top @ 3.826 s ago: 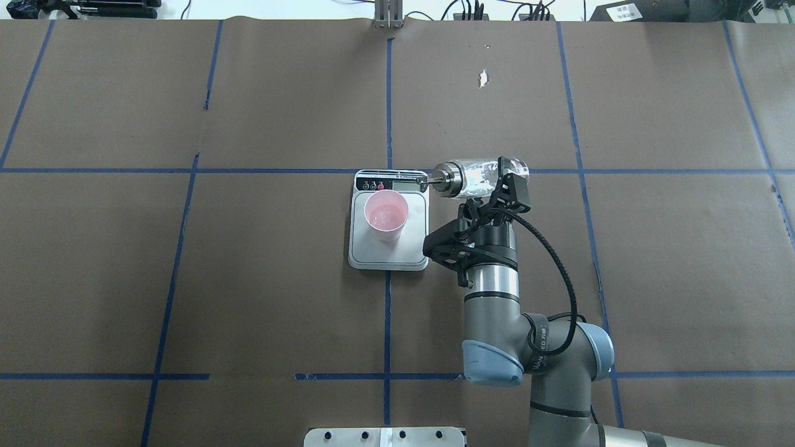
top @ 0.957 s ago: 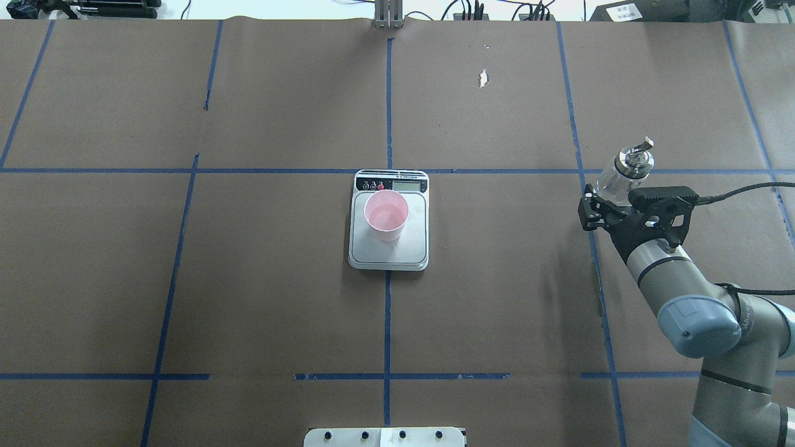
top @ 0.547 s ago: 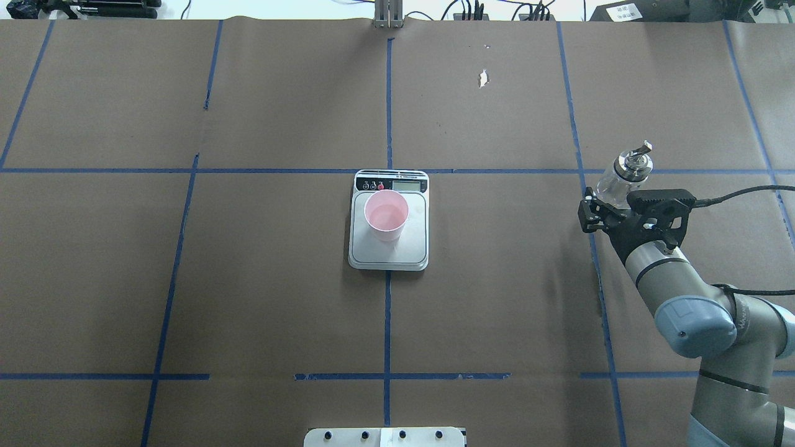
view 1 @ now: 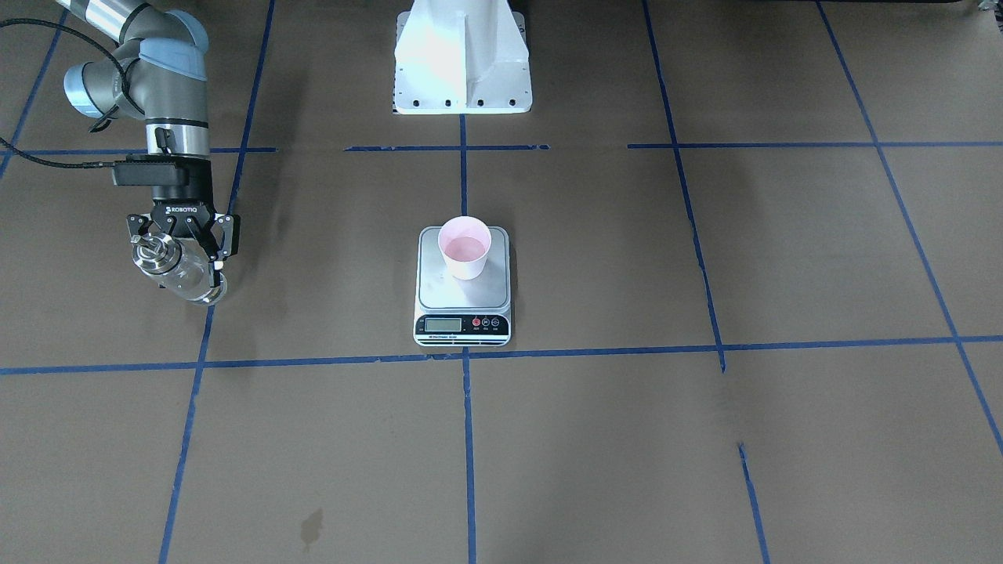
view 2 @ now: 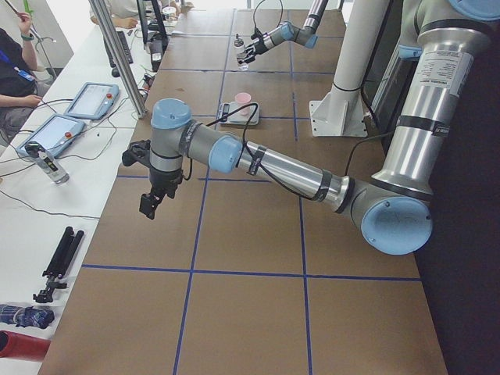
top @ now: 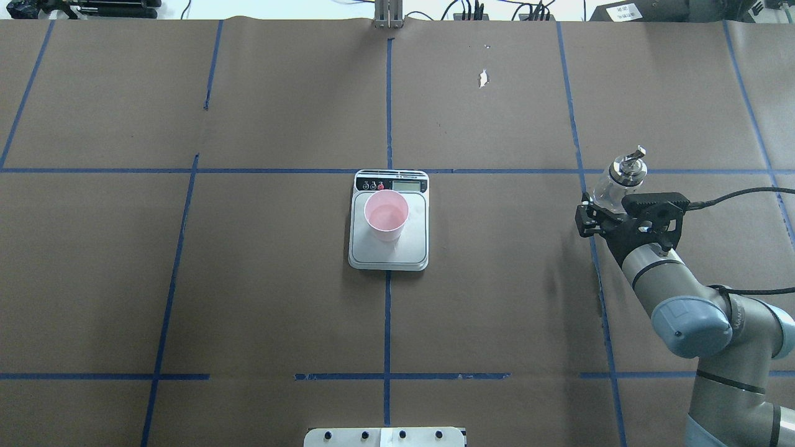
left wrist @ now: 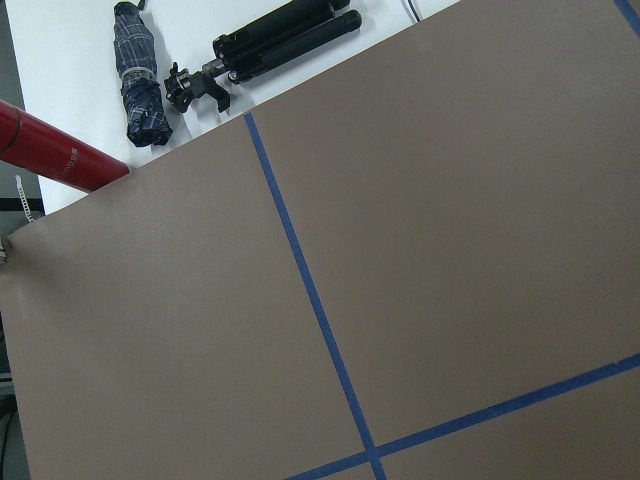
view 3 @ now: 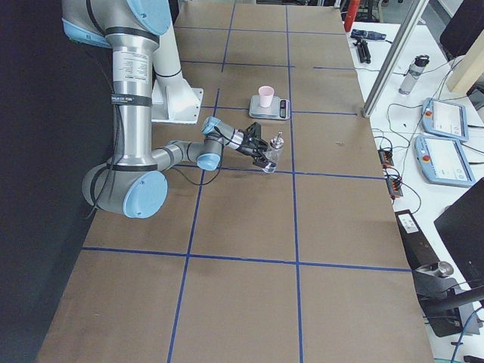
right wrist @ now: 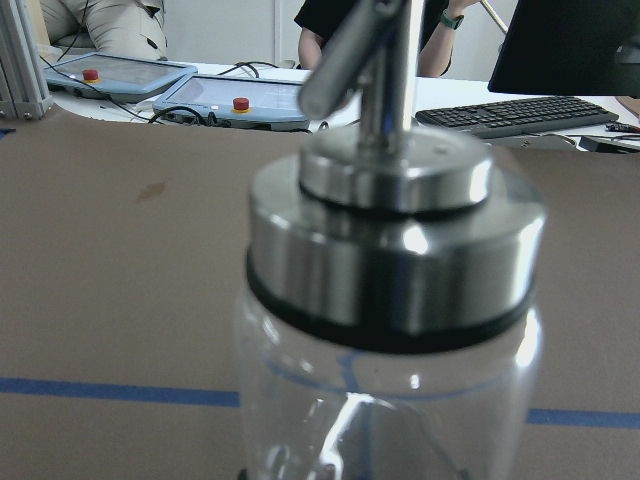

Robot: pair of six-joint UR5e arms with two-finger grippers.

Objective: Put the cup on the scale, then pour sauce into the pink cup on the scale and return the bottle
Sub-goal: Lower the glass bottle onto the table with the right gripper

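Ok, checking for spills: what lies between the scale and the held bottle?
Overhead, only bare brown paper and a blue tape line lie between scale and bottle in the right tool.

Ovhd/front cams, scale point(top: 389, 253) mid-frame

Right hand point(view 3: 267, 156) gripping bottle point(view 3: 276, 146), cup point(view 3: 265, 95) on scale point(view 3: 279, 110)

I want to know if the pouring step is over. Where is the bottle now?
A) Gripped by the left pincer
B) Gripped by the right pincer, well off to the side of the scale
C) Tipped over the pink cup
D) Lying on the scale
B: the bottle is clamped in the right pincer, far from the scale, where the cup stands alone.
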